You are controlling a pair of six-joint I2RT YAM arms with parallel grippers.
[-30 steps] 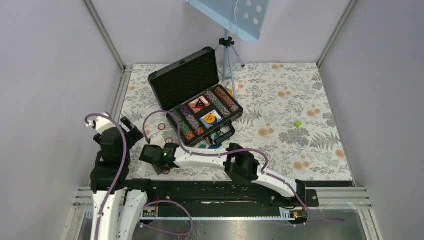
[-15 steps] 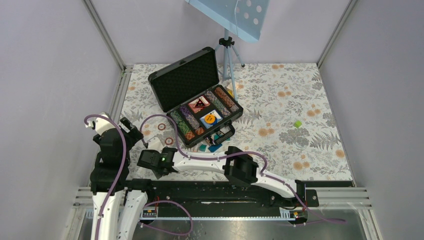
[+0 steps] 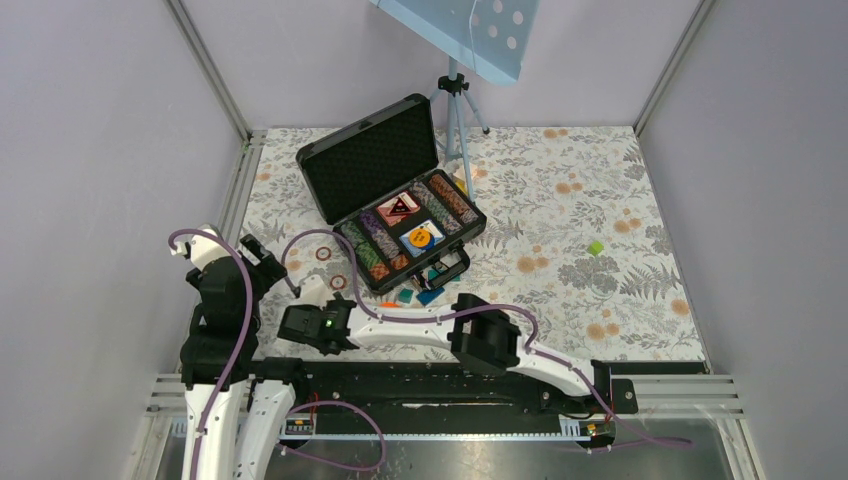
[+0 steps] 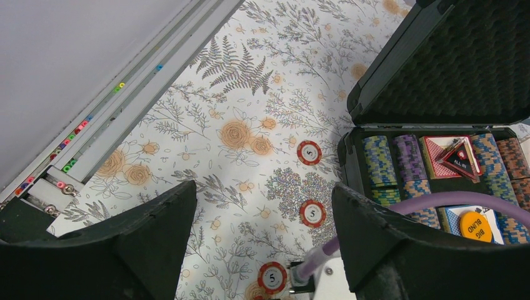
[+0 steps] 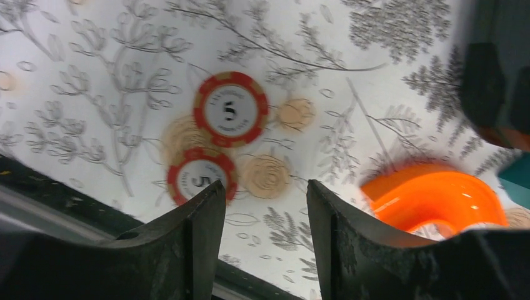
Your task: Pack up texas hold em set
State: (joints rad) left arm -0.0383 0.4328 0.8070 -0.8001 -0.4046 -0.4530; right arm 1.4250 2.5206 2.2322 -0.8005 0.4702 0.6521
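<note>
The black briefcase lies open at the table's back left, with rows of striped chips, a red deck and a blue deck inside. It also shows in the left wrist view. Loose red chips lie left of it. My right gripper reaches left along the front edge. It is open and empty above the cloth, with two red "5" chips just ahead. My left gripper is open and empty, high above three red chips.
An orange curved piece lies right of my right fingers, a teal block beyond it. Small teal and blue blocks lie before the case. A tripod stands behind the case. A green block is at the right.
My right gripper has slid a little toward the near edge, uncovering more of the blocks in front of the case. The left arm has not moved.
</note>
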